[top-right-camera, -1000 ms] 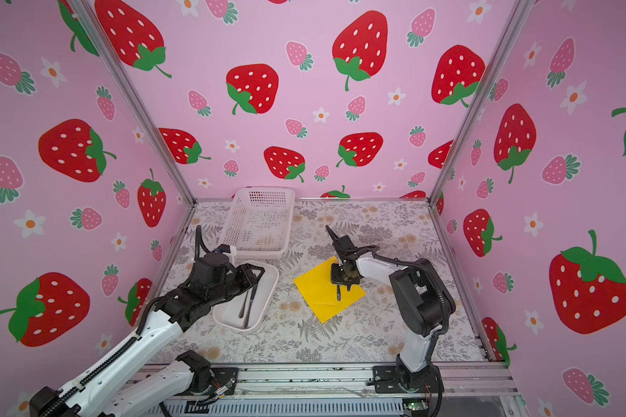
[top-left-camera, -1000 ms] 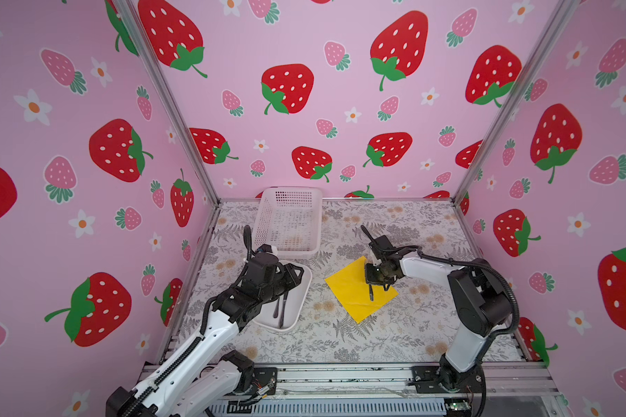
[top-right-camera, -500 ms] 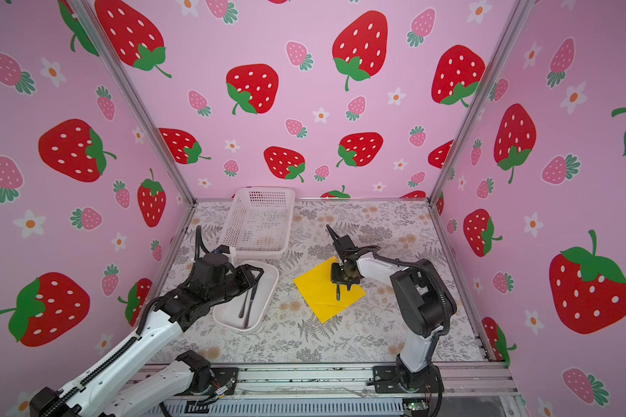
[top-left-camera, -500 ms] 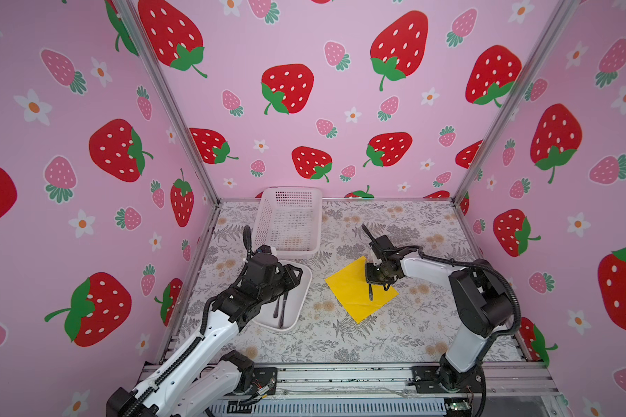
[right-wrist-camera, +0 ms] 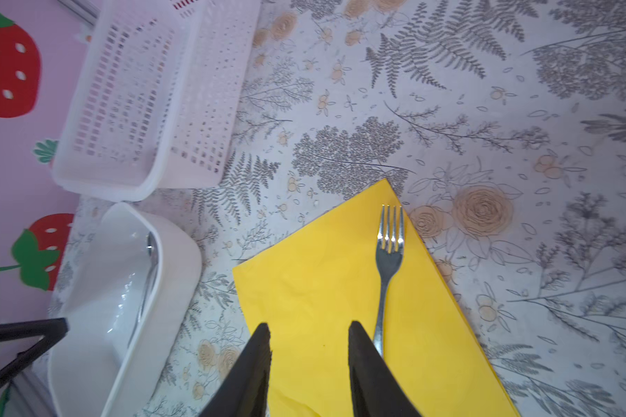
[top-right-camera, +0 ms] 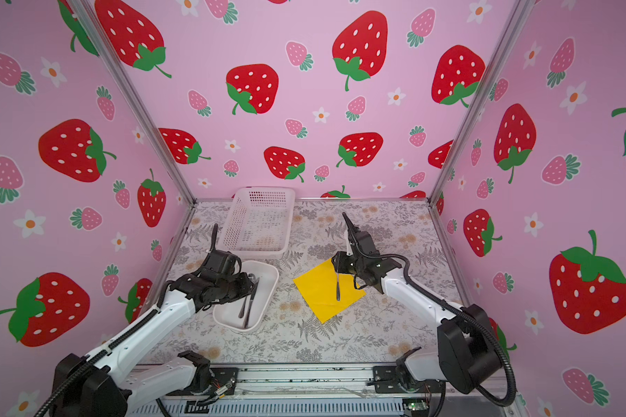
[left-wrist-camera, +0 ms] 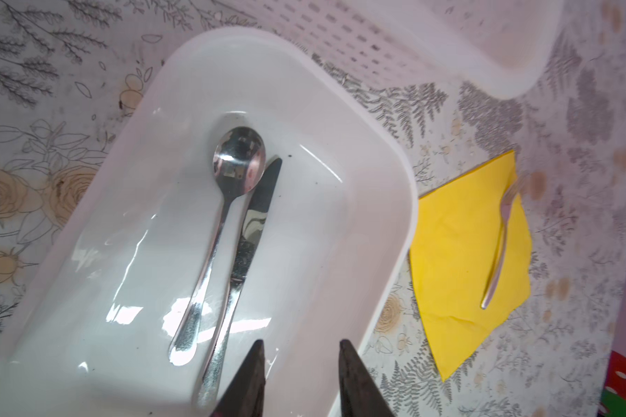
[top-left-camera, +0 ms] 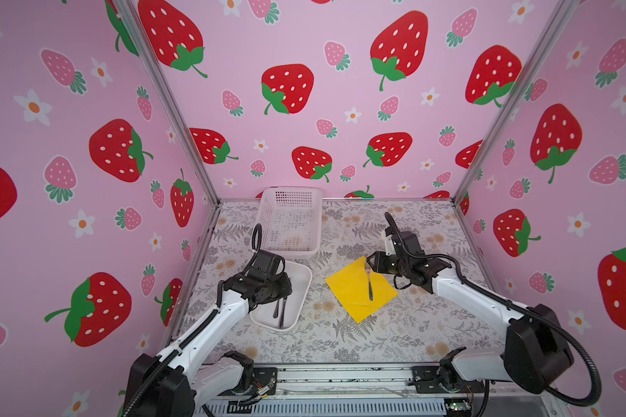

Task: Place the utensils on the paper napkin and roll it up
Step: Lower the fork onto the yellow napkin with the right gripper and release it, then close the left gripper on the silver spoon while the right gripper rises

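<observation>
The yellow paper napkin [top-left-camera: 355, 294] [right-wrist-camera: 326, 289] lies flat in the middle of the table. A fork [top-left-camera: 369, 285] [right-wrist-camera: 388, 260] rests loose on it, tines toward the back wall. My right gripper [right-wrist-camera: 308, 330] [top-left-camera: 371, 263] hovers open over the napkin's far corner, the fork handle just outside one finger. A spoon [left-wrist-camera: 228, 202] and a knife [left-wrist-camera: 248, 238] lie side by side in the white tray [left-wrist-camera: 304, 252] [top-left-camera: 299, 279]. My left gripper [left-wrist-camera: 300, 348] hangs open above the tray beside the knife handle, with nothing between its fingers.
A white mesh basket [top-left-camera: 290, 220] [right-wrist-camera: 141, 94] stands at the back, just behind the tray. Pink strawberry walls close the table in on three sides. The floral tabletop [top-left-camera: 412, 325] stretches in front of and to the right of the napkin.
My right gripper has opened, let the fork go onto the napkin and drawn back toward the napkin's far corner. The left arm has come down lower over the tray.
</observation>
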